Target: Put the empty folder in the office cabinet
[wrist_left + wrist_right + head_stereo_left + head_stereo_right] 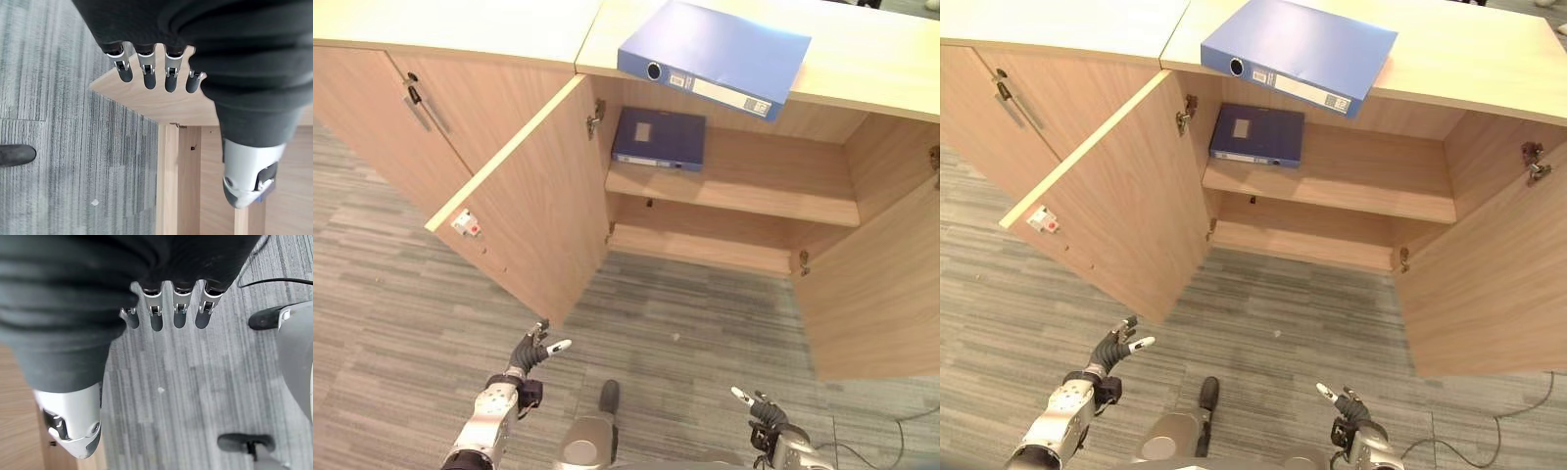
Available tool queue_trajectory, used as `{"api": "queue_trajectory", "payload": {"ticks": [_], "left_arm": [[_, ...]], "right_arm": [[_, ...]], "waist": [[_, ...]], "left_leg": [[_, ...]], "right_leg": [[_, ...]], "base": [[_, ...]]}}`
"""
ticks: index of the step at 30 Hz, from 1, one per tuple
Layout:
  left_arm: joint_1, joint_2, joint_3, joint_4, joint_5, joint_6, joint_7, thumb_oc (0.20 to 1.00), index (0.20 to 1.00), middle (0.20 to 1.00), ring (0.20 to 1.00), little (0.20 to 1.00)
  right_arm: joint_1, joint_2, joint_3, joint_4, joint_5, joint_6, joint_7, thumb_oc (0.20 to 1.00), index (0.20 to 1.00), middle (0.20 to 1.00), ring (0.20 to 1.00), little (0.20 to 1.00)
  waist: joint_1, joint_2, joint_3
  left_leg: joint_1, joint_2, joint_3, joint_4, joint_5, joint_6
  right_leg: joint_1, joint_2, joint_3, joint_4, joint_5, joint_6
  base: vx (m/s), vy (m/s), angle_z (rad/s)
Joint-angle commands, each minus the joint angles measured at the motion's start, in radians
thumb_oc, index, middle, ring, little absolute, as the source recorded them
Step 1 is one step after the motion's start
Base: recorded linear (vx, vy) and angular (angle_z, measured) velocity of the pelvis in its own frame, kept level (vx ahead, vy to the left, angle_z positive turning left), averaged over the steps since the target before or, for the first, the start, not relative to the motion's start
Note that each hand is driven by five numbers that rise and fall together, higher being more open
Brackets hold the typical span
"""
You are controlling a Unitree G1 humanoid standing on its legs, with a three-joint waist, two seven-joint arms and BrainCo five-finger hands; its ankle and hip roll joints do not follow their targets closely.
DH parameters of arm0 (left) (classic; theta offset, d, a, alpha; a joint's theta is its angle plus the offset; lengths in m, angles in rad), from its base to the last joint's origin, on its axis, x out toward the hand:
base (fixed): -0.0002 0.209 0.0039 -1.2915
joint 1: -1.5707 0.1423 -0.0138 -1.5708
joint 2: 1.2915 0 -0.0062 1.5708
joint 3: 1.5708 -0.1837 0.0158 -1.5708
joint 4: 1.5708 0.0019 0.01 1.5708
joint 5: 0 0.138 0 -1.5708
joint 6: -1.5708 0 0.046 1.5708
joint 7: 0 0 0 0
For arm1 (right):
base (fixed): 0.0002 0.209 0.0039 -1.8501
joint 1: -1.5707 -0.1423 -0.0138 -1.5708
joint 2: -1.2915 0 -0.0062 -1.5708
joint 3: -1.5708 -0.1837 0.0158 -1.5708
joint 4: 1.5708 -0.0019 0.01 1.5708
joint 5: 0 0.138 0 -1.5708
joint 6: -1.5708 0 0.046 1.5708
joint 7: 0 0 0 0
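A blue ring-binder folder (715, 54) lies flat on the cabinet's top (871, 59), its labelled spine jutting over the front edge. Below it the cabinet stands open, and a darker blue folder (659, 137) lies on the left part of the inner shelf (773, 181). My left hand (530, 354) hangs low over the carpet near the bottom corner of the open left door (524, 206), fingers (146, 73) straight, holding nothing. My right hand (766, 411) is low at the right, fingers (166, 313) also straight and empty. Both hands are well below and apart from the folders.
The right door (881, 284) swings out towards me. A closed door with a metal handle (416, 98) sits further left. The shelf has free room to the right of the dark folder, above a bottom compartment (705, 245). Grey carpet (685, 323) lies in front.
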Motion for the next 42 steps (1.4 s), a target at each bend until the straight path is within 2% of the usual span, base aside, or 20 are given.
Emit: {"api": "queue_trajectory", "payload": {"ticks": [1, 3, 5, 7, 12, 15, 18, 21, 22, 23, 24, 25, 27, 30, 32, 33, 34, 38, 39, 42], "left_arm": [[0.027, -0.002, 0.023, -0.089, 0.013, -0.025, -0.001, 1.000, 1.000, 1.000, 1.000, 1.000], [0.024, -0.005, 0.022, -0.087, 0.012, -0.024, 0.000, 1.000, 1.000, 1.000, 1.000, 1.000], [0.022, -0.009, 0.023, -0.091, 0.010, -0.024, 0.003, 1.000, 1.000, 1.000, 1.000, 1.000], [0.020, -0.014, 0.026, -0.094, 0.006, -0.026, 0.009, 1.000, 1.000, 1.000, 1.000, 1.000], [0.020, -0.027, 0.032, -0.093, -0.004, -0.039, 0.024, 1.000, 1.000, 1.000, 1.000, 1.000], [0.032, -0.035, 0.033, -0.086, 0.003, -0.045, 0.018, 1.000, 1.000, 1.000, 1.000, 1.000], [0.052, -0.059, 0.037, -0.064, -0.007, -0.040, 0.023, 1.000, 1.000, 1.000, 1.000, 1.000], [0.048, -0.068, 0.032, -0.066, -0.024, -0.036, 0.018, 1.000, 1.000, 1.000, 1.000, 1.000], [0.044, -0.072, 0.031, -0.062, -0.026, -0.035, 0.018, 1.000, 1.000, 1.000, 1.000, 1.000], [0.034, -0.079, 0.025, -0.060, -0.028, -0.030, 0.018, 1.000, 1.000, 1.000, 1.000, 1.000], [0.033, -0.080, 0.025, -0.060, -0.028, -0.030, 0.018, 1.000, 1.000, 1.000, 1.000, 1.000], [0.031, -0.082, 0.022, -0.063, -0.028, -0.028, 0.016, 1.000, 1.000, 1.000, 1.000, 1.000], [0.024, -0.087, 0.015, -0.068, -0.029, -0.028, 0.014, 1.000, 1.000, 1.000, 1.000, 1.000], [0.023, -0.089, 0.016, -0.075, -0.025, -0.024, 0.013, 1.000, 1.000, 1.000, 1.000, 1.000], [0.025, -0.092, 0.021, -0.072, -0.026, -0.021, 0.011, 1.000, 1.000, 1.000, 1.000, 1.000], [0.028, -0.096, 0.020, -0.066, -0.021, -0.021, 0.009, 1.000, 1.000, 1.000, 1.000, 1.000], [0.028, -0.096, 0.020, -0.066, -0.021, -0.021, 0.009, 1.000, 1.000, 1.000, 1.000, 1.000], [0.018, -0.097, 0.015, -0.043, -0.009, -0.025, 0.013, 1.000, 1.000, 1.000, 1.000, 1.000], [0.022, -0.094, 0.015, -0.046, -0.005, -0.025, 0.011, 1.000, 1.000, 1.000, 1.000, 1.000], [0.032, -0.090, 0.014, -0.038, 0.005, -0.023, 0.003, 1.000, 1.000, 1.000, 1.000, 1.000]], "right_arm": [[0.019, -0.047, -0.005, -0.033, 0.024, -0.021, -0.005, 1.000, 1.000, 1.000, 1.000, 1.000], [0.019, -0.049, -0.007, -0.033, 0.029, -0.020, -0.006, 1.000, 1.000, 1.000, 1.000, 1.000], [0.019, -0.051, -0.006, -0.039, 0.031, -0.022, -0.009, 1.000, 1.000, 1.000, 1.000, 1.000], [0.013, -0.048, -0.002, -0.041, 0.032, -0.020, -0.014, 1.000, 1.000, 1.000, 1.000, 1.000], [0.016, -0.041, -0.001, -0.045, 0.029, -0.013, -0.007, 1.000, 1.000, 1.000, 1.000, 1.000], [0.034, -0.044, 0.004, -0.041, 0.016, -0.011, 0.000, 1.000, 1.000, 1.000, 1.000, 1.000], [0.058, -0.064, 0.019, -0.033, -0.006, -0.014, 0.007, 1.000, 1.000, 1.000, 1.000, 1.000], [0.066, -0.086, 0.028, -0.023, -0.002, -0.018, 0.010, 1.000, 1.000, 1.000, 1.000, 1.000], [0.067, -0.092, 0.028, -0.019, -0.003, -0.019, 0.008, 1.000, 1.000, 1.000, 1.000, 1.000], [0.069, -0.111, 0.021, -0.006, -0.001, -0.019, 0.005, 1.000, 1.000, 1.000, 1.000, 1.000], [0.069, -0.111, 0.020, -0.006, 0.000, -0.019, 0.005, 1.000, 1.000, 1.000, 1.000, 1.000], [0.073, -0.122, 0.014, 0.000, 0.000, -0.019, 0.002, 1.000, 1.000, 1.000, 1.000, 1.000], [0.077, -0.137, 0.004, 0.001, 0.004, -0.019, 0.002, 1.000, 1.000, 1.000, 1.000, 1.000], [0.077, -0.149, -0.004, 0.003, 0.010, -0.014, 0.000, 1.000, 1.000, 1.000, 1.000, 1.000], [0.070, -0.156, -0.007, 0.009, 0.011, -0.013, 0.002, 1.000, 1.000, 1.000, 1.000, 1.000], [0.063, -0.159, -0.012, 0.007, 0.015, -0.016, 0.002, 1.000, 1.000, 1.000, 1.000, 1.000], [0.063, -0.159, -0.012, 0.007, 0.015, -0.016, 0.002, 1.000, 1.000, 1.000, 1.000, 1.000], [0.042, -0.144, 0.004, 0.008, 0.021, -0.025, -0.008, 1.000, 1.000, 1.000, 1.000, 1.000], [0.042, -0.129, 0.011, 0.013, 0.013, -0.022, -0.009, 1.000, 1.000, 1.000, 1.000, 1.000], [0.045, -0.113, 0.016, 0.022, -0.003, -0.018, -0.003, 1.000, 1.000, 1.000, 1.000, 1.000]], "waist": [[0.002, 0.053, -0.012], [-0.005, 0.058, -0.011], [-0.013, 0.060, -0.002], [-0.024, 0.060, 0.011], [-0.073, 0.066, 0.036], [-0.076, 0.052, 0.012], [-0.088, 0.070, -0.022], [-0.095, 0.083, -0.025], [-0.095, 0.087, -0.023], [-0.097, 0.089, -0.014], [-0.101, 0.090, -0.013], [-0.098, 0.086, -0.007], [-0.101, 0.069, 0.006], [-0.105, 0.048, 0.013], [-0.092, 0.040, 0.013], [-0.080, 0.033, 0.007], [-0.079, 0.032, 0.008], [-0.037, 0.038, 0.013], [-0.031, 0.048, -0.001], [-0.032, 0.048, -0.026]], "left_leg": [[0.017, 0.116, -0.040, -0.050, -0.041, -0.078], [0.027, 0.111, -0.036, -0.055, -0.044, -0.076], [0.058, 0.106, -0.018, -0.061, -0.063, -0.081], [0.087, 0.116, -0.009, -0.064, -0.081, -0.093], [0.163, 0.142, -0.030, -0.068, -0.120, -0.125], [0.209, 0.139, -0.031, -0.109, -0.118, -0.137], [0.239, 0.240, -0.038, -0.138, -0.086, -0.193], [0.215, 0.300, -0.052, -0.103, -0.048, -0.225], [0.203, 0.311, -0.057, -0.071, -0.015, -0.232], [0.172, 0.325, -0.069, 0.004, 0.059, -0.241], [0.170, 0.326, -0.074, 0.006, 0.059, -0.242], [0.154, 0.326, -0.084, 0.046, 0.102, -0.241], [0.118, 0.309, -0.094, 0.113, 0.137, -0.231], [0.074, 0.298, -0.039, 0.179, 0.130, -0.213], [0.039, 0.236, -0.045, 0.186, 0.063, -0.197], [0.020, 0.168, -0.034, 0.119, -0.024, -0.184], [0.023, 0.166, -0.032, 0.118, -0.025, -0.183], [-0.065, 0.088, -0.069, 0.023, 0.028, -0.176], [-0.039, 0.095, -0.052, -0.029, 0.034, -0.161], [0.023, 0.081, -0.063, -0.094, 0.028, -0.141]], "right_leg": [[-0.045, 0.029, -0.102, 0.064, -0.109, 0.003], [-0.063, 0.053, -0.111, 0.043, -0.132, -0.004], [-0.082, 0.055, -0.168, -0.039, -0.158, -0.006], [-0.093, 0.045, -0.206, -0.133, -0.129, 0.007], [-0.191, 0.022, -0.100, -0.218, -0.040, 0.052], [-0.154, 0.022, -0.085, -0.266, -0.015, 0.063], [-0.119, 0.075, -0.096, -0.267, -0.045, 0.039], [-0.087, 0.131, -0.109, -0.275, -0.093, 0.003], [-0.074, 0.147, -0.116, -0.281, -0.106, -0.007], [-0.035, 0.170, -0.134, -0.297, -0.125, -0.031], [-0.032, 0.171, -0.139, -0.298, -0.124, -0.032], [-0.012, 0.178, -0.147, -0.306, -0.131, -0.043], [0.013, 0.180, -0.157, -0.313, -0.141, -0.058], [0.037, 0.178, -0.176, -0.313, -0.160, -0.074], [0.048, 0.180, -0.173, -0.316, -0.175, -0.077], [0.057, 0.185, -0.175, -0.322, -0.185, -0.076], [0.059, 0.184, -0.174, -0.321, -0.186, -0.075], [0.087, 0.213, -0.150, -0.328, -0.209, -0.073], [0.102, 0.222, -0.144, -0.328, -0.223, -0.073], [0.115, 0.215, -0.135, -0.326, -0.227, -0.066]], "base": [[0.12, 0.234, -0.30], [0.08, 0.103, -0.14], [0.10, -0.006, 0.07], [0.14, -0.100, -0.10], [0.19, -0.151, 0.10], [0.25, -0.246, 0.21], [0.23, -0.343, 0.09], [0.10, -0.329, 0.02], [0.12, -0.383, -0.01], [0.09, -0.273, 0.00], [0.12, -0.271, 0.20], [0.08, -0.152, 0.30], [0.11, -0.213, 0.20], [0.10, -0.194, 0.09], [0.18, -0.163, 0.20], [0.20, -0.127, 0.02], [0.21, -0.084, -0.01], [0.19, 0.036, -0.09], [0.26, 0.149, -0.09], [0.19, 0.144, -0.40]]}}
